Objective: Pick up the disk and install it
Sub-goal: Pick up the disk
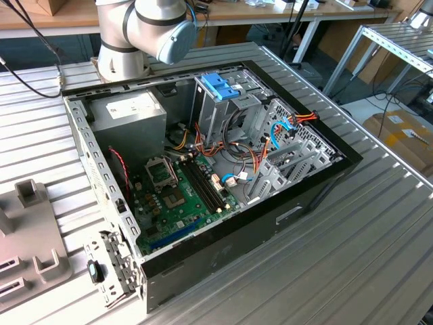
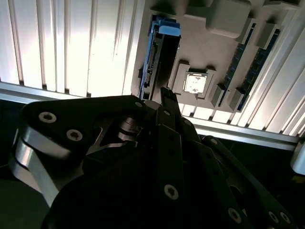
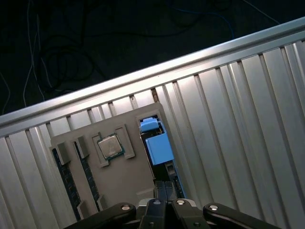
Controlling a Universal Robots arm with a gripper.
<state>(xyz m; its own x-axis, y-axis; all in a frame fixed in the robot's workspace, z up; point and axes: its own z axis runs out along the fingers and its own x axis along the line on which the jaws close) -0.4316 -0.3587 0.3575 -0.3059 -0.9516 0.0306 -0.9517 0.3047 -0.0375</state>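
Note:
In both wrist views the disk point(image 3: 156, 145) point(image 2: 153, 57) stands on edge in a slot of a grey parts tray point(image 3: 124, 181) point(image 2: 205, 43), with its light-blue rail frame showing along the edges. My gripper point(image 3: 163, 188) point(image 2: 167, 98) hangs just above the near end of the disk, its dark fingers drawn together with nothing between them. Whether they touch the disk cannot be told. The exterior view shows the open computer case point(image 1: 203, 169) with its metal drive cage point(image 1: 223, 108) and only the arm's base point(image 1: 135, 34).
The tray also holds a processor chip point(image 3: 110, 145) point(image 2: 195, 83) and memory sticks point(image 2: 252, 57) in slots beside the disk. A corner of the tray point(image 1: 34, 250) lies at the exterior view's left on the ribbed metal table point(image 1: 352, 257). Cables and a motherboard point(image 1: 183, 196) sit in the case.

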